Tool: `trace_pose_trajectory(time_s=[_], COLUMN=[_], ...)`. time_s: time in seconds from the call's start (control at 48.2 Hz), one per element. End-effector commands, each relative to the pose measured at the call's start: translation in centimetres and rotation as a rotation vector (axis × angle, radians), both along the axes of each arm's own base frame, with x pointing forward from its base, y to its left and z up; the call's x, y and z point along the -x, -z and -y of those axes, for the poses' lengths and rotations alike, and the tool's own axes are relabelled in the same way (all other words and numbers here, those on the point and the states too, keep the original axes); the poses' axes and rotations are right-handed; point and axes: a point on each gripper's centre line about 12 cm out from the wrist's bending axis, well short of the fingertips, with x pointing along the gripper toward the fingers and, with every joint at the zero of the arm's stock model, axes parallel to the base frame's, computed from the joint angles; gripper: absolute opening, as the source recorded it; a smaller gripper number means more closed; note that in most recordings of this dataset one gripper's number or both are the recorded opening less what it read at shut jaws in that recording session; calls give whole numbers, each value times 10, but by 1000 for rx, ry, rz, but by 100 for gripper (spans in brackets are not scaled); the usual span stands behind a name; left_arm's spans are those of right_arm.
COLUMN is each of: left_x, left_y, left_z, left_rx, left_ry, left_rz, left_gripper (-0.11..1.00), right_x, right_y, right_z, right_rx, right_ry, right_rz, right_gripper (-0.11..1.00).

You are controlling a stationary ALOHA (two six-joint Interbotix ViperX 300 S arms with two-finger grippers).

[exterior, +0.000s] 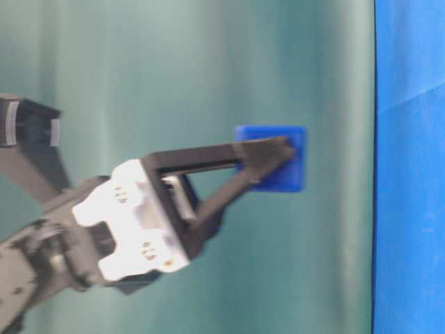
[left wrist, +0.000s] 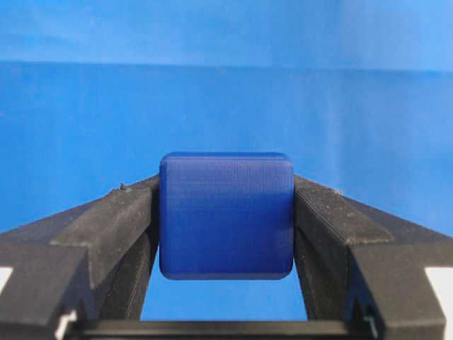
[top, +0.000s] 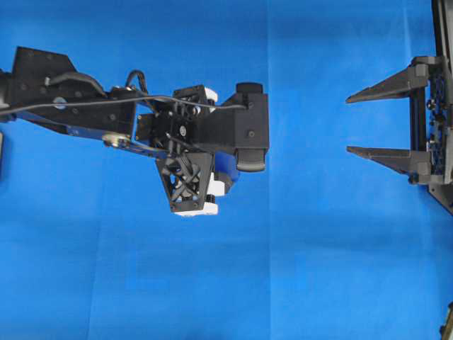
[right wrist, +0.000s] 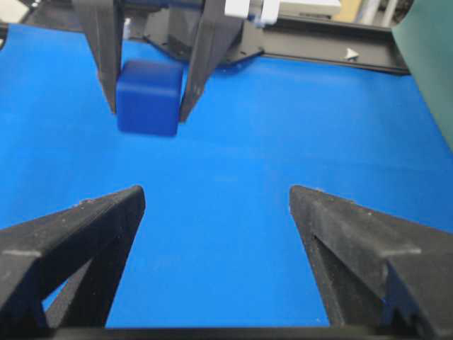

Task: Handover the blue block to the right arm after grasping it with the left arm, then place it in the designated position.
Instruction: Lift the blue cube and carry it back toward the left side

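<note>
While the left gripper (left wrist: 226,234) pinches the block (left wrist: 226,216) between its fingertips, the cube hangs in the air above the blue cloth (top: 318,283), near the cloth's middle and well apart from its right edge. In the left wrist view only the tip pads press on two opposite faces, and little of the cube stands out beyond them. Even with that deep hold, my main worry is that a jolt or a quick swing could make the cube twist or slip out and drop onto the cloth.

The right gripper (top: 348,125) waits near the right edge, its jaws spread wide with nothing between them, pointing toward the block. The handover looks not yet begun.

If the right fingers come in along the same two faces that the left pads cover, they would likely strike the left fingers rather than the cube. They need the free faces. Should the left jaws part before the right ones have closed, the cube would probably fall. A push from the right tips against the cube could also knock it loose.
</note>
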Motion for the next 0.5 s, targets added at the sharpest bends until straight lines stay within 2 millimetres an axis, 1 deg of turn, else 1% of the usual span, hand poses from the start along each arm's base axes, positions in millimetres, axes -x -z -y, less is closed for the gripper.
trace_pose_trajectory(time_s=[0.0, 0.124, 0.477], left_x=[4, 8, 9], left_y=[-38, -49, -48], left_z=[1, 0, 0], left_rx=[1, 0, 0], left_ry=[6, 6, 5], left_rz=[80, 89, 88], left_gripper=[49, 49, 49], right_x=[-3, -3, -3], right_y=[-11, -10, -12], right_z=[0, 0, 0], right_rx=[-4, -4, -4], right_ry=[2, 2, 2], right_rz=[28, 23, 26], right_gripper=[97, 97, 97])
